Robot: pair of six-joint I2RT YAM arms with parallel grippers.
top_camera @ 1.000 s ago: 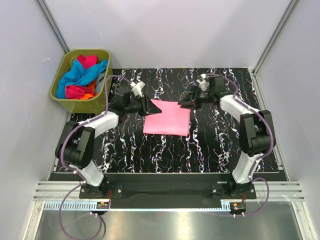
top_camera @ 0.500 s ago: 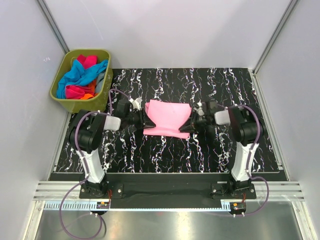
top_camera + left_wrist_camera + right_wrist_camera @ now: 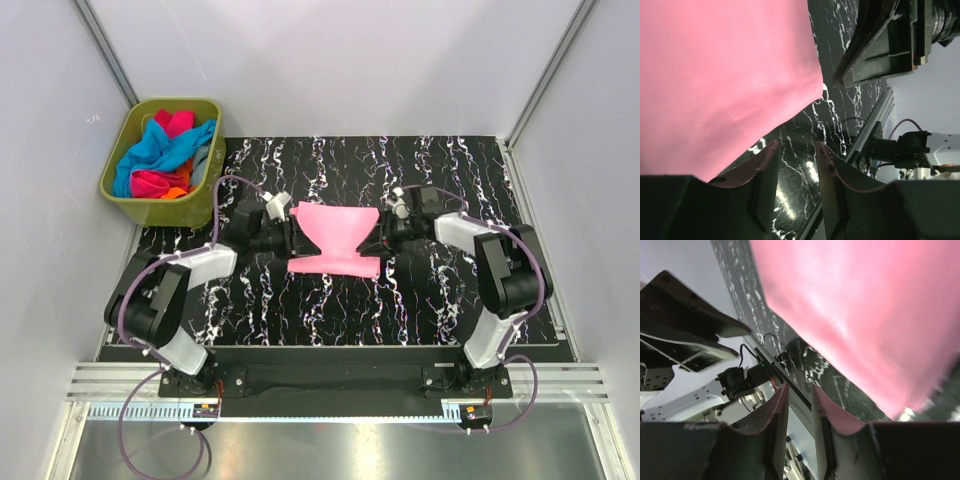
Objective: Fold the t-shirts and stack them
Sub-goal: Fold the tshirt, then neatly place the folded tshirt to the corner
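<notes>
The light pink t-shirt [image 3: 335, 238] lies folded in the middle of the black marbled table [image 3: 440, 290]. Its far edge is wide, its middle is partly hidden by my grippers and its near edge lies flat. My left gripper [image 3: 290, 232] sits low at its left side and my right gripper [image 3: 381, 232] at its right side. In the left wrist view the pink cloth [image 3: 715, 85] lies beside my open, empty left gripper [image 3: 796, 147]. In the right wrist view the cloth [image 3: 865, 315] lies beside my right gripper [image 3: 799, 390], which is open a little and empty.
An olive-green bin [image 3: 150, 207] stands off the table's far left corner with blue, magenta, orange and grey shirts [image 3: 165, 155] heaped in it. White walls close in on both sides and the back. The right arm's body [image 3: 885, 40] shows in the left wrist view.
Both grippers came down from the shirt's far corners toward its sides. The shirt still lies flat. The grippers have drawn slightly toward the table's near edge.
</notes>
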